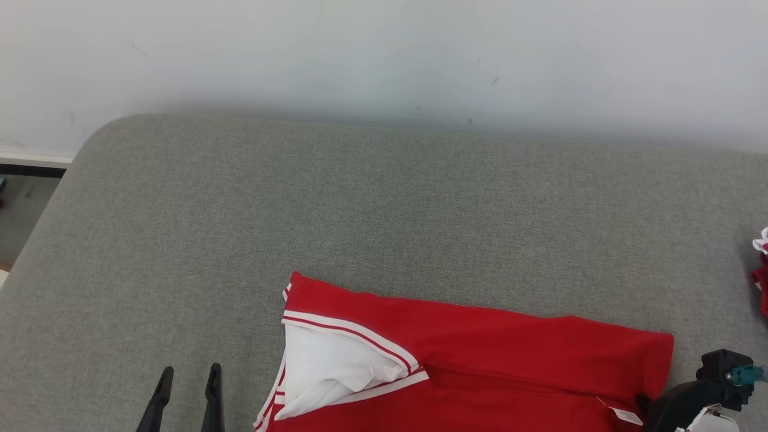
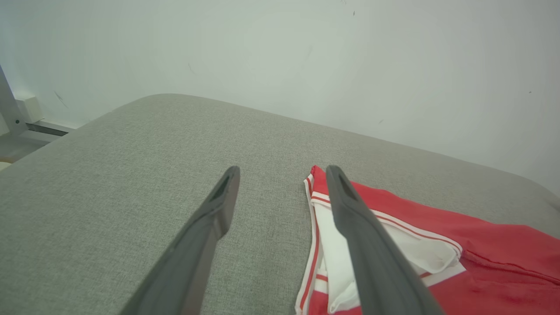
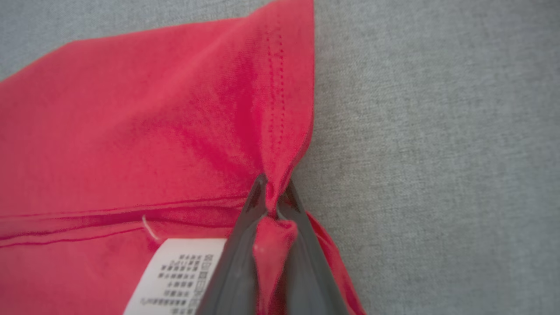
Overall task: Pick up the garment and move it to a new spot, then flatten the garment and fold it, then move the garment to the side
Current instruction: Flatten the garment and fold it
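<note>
- The garment [image 1: 480, 360], red with white striped trim and a white lining at its opening, lies on the grey fabric surface [image 1: 420, 198]. In the head view I see it across the lower middle and lower right of the frame, running off the bottom edge.
- It lies mostly flat, with a seam ridge along its length. Its white care label [image 3: 175, 280] sits near the bottom of the right wrist view.
- My right gripper [image 3: 274, 187] is pinched narrow on the red hem corner. Cloth is bunched between the two dark fingers and puckers up at the tips, low in the centre of the right wrist view.
- In the head view that arm's dark wrist housing sits at the lower right corner, against the garment's right end.
- My left gripper [image 1: 189, 374] is at the lower left of the head view, fingers parted with nothing between them. It is over bare grey fabric, just left of the trimmed opening.
- A second bit of red and white cloth [image 1: 762, 270] shows at the right edge, well apart.
- A white wall [image 1: 384, 54] fills the top.
</note>
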Motion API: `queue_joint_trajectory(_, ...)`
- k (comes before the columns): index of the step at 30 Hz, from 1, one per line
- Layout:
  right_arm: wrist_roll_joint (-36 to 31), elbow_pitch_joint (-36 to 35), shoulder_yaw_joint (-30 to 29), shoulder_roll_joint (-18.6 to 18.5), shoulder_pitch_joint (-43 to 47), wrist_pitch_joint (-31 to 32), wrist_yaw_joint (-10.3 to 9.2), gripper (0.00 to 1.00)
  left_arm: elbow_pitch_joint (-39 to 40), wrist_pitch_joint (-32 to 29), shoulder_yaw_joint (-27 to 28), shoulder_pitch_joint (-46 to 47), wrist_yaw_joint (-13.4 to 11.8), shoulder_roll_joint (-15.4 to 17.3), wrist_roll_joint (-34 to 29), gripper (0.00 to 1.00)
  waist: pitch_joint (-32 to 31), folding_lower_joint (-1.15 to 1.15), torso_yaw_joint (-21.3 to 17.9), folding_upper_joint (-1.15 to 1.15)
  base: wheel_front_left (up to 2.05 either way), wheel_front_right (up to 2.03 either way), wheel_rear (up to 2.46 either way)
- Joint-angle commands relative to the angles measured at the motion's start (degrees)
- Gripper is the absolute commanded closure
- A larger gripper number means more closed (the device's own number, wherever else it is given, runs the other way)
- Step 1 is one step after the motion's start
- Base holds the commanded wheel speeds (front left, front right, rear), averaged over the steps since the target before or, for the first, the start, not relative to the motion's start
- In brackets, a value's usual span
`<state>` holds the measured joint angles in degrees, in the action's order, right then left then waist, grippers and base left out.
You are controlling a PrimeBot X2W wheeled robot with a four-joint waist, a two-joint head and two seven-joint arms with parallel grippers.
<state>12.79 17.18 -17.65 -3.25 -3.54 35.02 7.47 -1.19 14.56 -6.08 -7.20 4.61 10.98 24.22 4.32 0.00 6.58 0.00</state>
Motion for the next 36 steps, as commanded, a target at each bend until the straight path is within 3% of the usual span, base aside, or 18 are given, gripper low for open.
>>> queue_joint_trajectory(1,0.16,1.38,0.46,0.67,0.93,0.45,0.07,1.00,-0.16,0.39,-0.03,-0.01,0.20,0.18,0.18,0.00,-0.07,0.00,-0.08,0.00,0.00,0.00,0.00)
queue_joint_trajectory(11,-3.19,-4.01,-6.79,0.25,-0.49,-2.72,0.06,1.00,-0.47,0.43,-0.23,-1.11,0.01,0.41,0.60,0.00,-1.72,0.00,-1.03,0.00,0.00,0.00,0.00)
queue_joint_trajectory(17,-5.57,-10.94,-12.72,0.30,1.22,-1.03,0.07,1.00,-0.40,0.49,-0.24,-1.91,-0.22,0.44,0.71,0.00,-2.79,0.00,-1.79,0.00,0.00,0.00,0.00)
queue_joint_trajectory(22,-7.28,-16.76,-14.23,0.34,2.69,1.35,0.07,1.00,-0.26,0.45,-0.32,-2.22,-0.16,0.51,0.85,0.00,-3.30,0.00,-2.49,0.00,0.00,0.00,0.00)
queue_joint_trajectory(32,-3.30,-20.99,-4.77,0.38,4.94,4.47,0.07,1.00,-0.53,0.52,-0.58,-2.05,0.00,0.65,1.17,0.00,-4.10,0.00,-3.12,0.00,0.00,0.00,0.00)
queue_joint_trajectory(33,-2.84,-20.68,-0.56,0.36,4.77,4.46,0.07,1.00,-0.51,0.53,-0.65,-1.84,0.06,0.70,1.24,0.00,-4.00,0.00,-3.13,0.00,0.00,0.00,0.00)
queue_joint_trajectory(36,-2.84,-20.43,4.65,0.37,4.11,4.25,0.07,1.00,-0.55,0.54,-0.69,-1.48,0.09,0.71,1.30,0.00,-3.75,0.00,-3.10,0.00,0.00,0.00,0.00)
